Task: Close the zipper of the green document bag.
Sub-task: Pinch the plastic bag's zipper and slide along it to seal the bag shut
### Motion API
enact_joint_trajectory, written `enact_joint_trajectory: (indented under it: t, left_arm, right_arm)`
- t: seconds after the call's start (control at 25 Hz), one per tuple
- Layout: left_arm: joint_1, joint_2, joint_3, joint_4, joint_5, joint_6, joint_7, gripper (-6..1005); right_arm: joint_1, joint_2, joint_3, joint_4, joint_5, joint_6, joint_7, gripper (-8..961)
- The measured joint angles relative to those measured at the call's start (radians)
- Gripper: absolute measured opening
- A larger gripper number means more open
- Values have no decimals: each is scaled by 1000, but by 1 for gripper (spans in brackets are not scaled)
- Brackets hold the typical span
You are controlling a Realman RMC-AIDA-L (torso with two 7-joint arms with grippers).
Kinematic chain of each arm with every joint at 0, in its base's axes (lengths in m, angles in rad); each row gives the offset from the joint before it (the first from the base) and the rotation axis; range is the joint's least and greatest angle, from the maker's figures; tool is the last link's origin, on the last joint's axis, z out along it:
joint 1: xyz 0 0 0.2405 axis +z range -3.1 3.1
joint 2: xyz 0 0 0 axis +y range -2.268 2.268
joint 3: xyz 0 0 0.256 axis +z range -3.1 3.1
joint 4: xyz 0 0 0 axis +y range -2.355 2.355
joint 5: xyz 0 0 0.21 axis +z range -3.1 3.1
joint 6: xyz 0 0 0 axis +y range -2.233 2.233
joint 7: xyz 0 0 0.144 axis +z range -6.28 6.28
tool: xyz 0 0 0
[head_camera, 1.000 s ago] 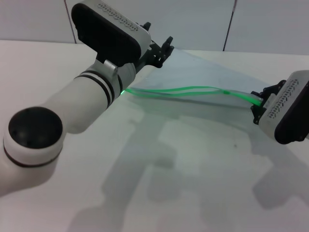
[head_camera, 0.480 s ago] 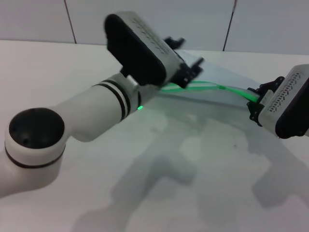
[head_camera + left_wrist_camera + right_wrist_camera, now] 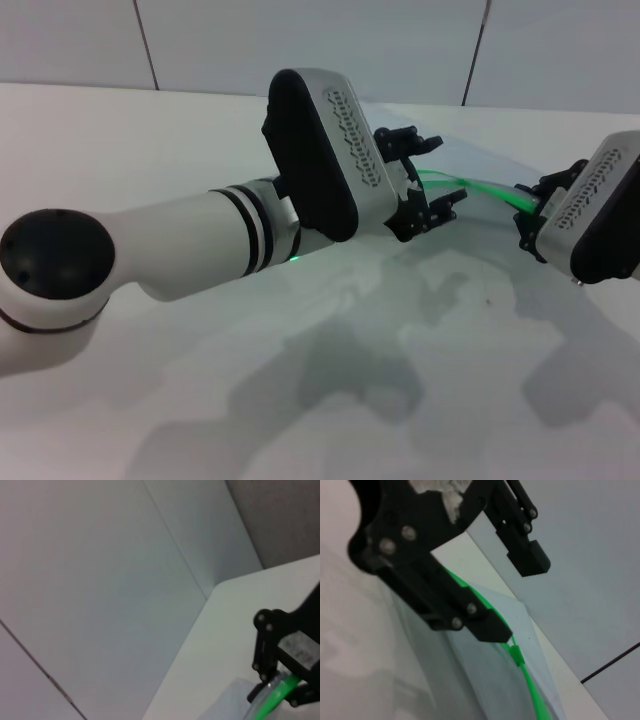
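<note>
Nearest you, the left arm sweeps in from the near left across the white table, casting heavy shadows on it.

Left gripper: mid-table, fingers spread, one tip above the green line and one below it. You can see a clear gap between them; nothing pinched.

Right gripper: at the right edge, roughly level with the left one and well apart from it. In the head view it sits on the end of the green strip. The left wrist view shows this same gripper farther off with its fingers pressed onto the green edge, so take it as pinching the zipper.

The zipper runs as a thin bright green line between the two grippers, lifted off the table. In the right wrist view a small green slider sits on the strip just past a dark fingertip.

The green document bag, pale and translucent, spreads out behind the zipper toward the far side of the table.

Farthest back: grey wall panels.
</note>
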Motion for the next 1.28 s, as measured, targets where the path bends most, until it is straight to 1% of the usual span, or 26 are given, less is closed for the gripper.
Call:
enact_joint_trajectory:
  t: [0.24,0.36,0.48,0.6,0.64,0.68,0.72,0.8,0.88,1.0,1.28]
  left_arm:
    - [4,6,-9,-6,75,-51,-38,612]
    - [-8,7,-10,0,166,-84,-109,613]
    - [-16,7,-22,-2,309,-110,-215,613]
    - [-14,-7,-75,-11,449,-169,-297,612]
    - [-10,-15,-98,-17,497,-200,-321,611]
    - [-5,-23,-118,-24,537,-220,-337,611]
    - [-2,-27,-126,-27,557,-230,-344,610]
    - [12,-49,-158,-39,641,-243,-360,610]
    - [22,-64,-170,-44,693,-241,-361,608]
    - [17,-73,-167,-44,723,-234,-359,607]
    - [-8,-74,-154,-29,726,-232,-356,605]
  right_arm:
    - [0,0,1,1,0,0,0,51]
    - [0,-1,2,1,-1,0,0,50]
    - [0,-1,2,2,-2,0,0,50]
    - [0,-1,2,3,-2,0,0,50]
    - [0,-1,2,3,-2,0,0,50]
    - [-1,-2,2,3,-2,0,0,51]
    - [-1,-2,2,3,-2,0,0,51]
    - [-1,-2,2,3,-2,0,0,51]
    - [-1,-2,1,3,-2,0,0,51]
    - [4,-2,-1,5,0,1,0,51]
    - [11,-2,-8,15,2,8,0,52]
